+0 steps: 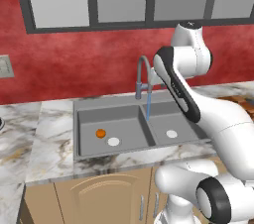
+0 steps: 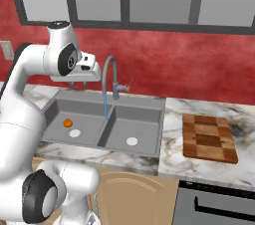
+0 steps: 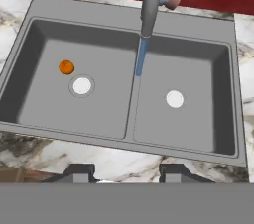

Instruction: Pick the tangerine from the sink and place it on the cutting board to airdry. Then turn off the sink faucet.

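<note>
Two basins in sink (image 3: 238, 134), marble counter (image 2: 199, 169), red wall (image 2: 189, 64).

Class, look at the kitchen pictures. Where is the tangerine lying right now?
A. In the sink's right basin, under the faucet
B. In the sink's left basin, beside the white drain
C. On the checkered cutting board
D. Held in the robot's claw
B: the tangerine lies on the floor of the left basin of the sink, next to that basin's white drain, while the cutting board on the counter is bare.
</note>
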Robot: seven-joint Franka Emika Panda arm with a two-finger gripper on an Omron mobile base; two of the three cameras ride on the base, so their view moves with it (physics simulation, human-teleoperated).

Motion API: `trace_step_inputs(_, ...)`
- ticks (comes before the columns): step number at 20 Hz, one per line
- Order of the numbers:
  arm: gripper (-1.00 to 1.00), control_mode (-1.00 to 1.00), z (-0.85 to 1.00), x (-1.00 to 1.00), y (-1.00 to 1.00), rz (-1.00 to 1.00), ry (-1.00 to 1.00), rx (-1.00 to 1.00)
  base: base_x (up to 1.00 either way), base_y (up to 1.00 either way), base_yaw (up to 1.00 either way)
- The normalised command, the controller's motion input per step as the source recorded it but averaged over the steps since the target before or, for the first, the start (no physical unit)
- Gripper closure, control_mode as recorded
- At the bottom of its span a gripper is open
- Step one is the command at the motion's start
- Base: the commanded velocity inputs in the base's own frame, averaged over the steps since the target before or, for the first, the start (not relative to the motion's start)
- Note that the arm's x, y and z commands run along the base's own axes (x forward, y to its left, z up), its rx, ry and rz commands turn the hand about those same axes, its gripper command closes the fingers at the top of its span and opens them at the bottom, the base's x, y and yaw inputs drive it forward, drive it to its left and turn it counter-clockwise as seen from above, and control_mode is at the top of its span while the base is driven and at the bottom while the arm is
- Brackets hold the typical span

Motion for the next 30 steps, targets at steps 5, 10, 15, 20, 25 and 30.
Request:
trace_step_inputs(5, -1.0, -1.0, 0.0, -0.03, 0.12, 0.0, -0.03, -0.01, 0.0, 0.0, 0.0)
trace_step_inputs(10, -1.0, -1.0, 0.0, -0.11, 0.47, 0.02, -0.12, -0.12, 0.0, 0.0, 0.0)
trace_step_inputs(15, -1.0, -1.0, 0.0, 0.0, 0.44, 0.04, -0.01, -0.04, 0.0, 0.0, 0.0)
trace_step_inputs(20, -1.0, -1.0, -0.02, 0.01, 0.35, 0.04, -0.01, 0.01, 0.0, 0.0, 0.0)
trace_step_inputs(25, -1.0, -1.0, 0.0, 0.03, 0.2, 0.04, 0.0, 0.1, 0.0, 0.0, 0.0)
trace_step_inputs(30, -1.0, -1.0, 0.0, 0.02, 0.14, 0.07, 0.0, 0.14, 0.0, 0.0, 0.0)
